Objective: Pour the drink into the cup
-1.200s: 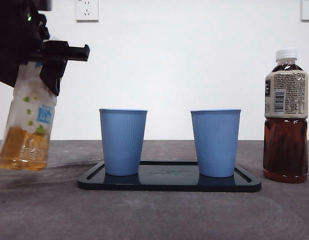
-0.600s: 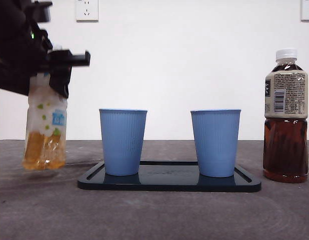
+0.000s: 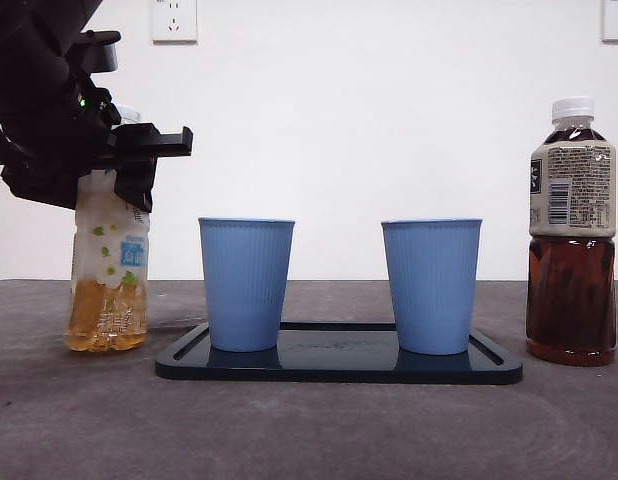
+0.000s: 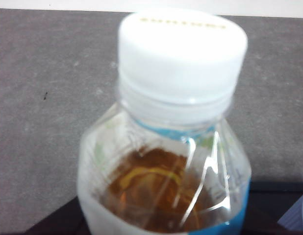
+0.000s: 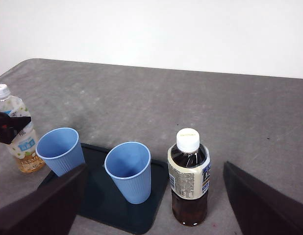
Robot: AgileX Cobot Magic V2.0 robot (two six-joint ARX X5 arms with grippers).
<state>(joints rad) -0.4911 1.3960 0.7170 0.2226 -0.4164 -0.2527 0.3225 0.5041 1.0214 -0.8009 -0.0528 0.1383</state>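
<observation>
Lowered, now upright: left hand point(image 3: 129, 150) clamped on tea bottle point(image 3: 107, 290), beside tray point(image 3: 339, 365).

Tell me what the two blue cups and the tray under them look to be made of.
Two blue ribbed cups: probably paper or thin plastic, matte; fine vertical ridges, no shine. Flat black tray: likely hard plastic with a glossy finish; its bare surface mirrors the cups faintly and its raised rim is smoothly rounded.
</observation>
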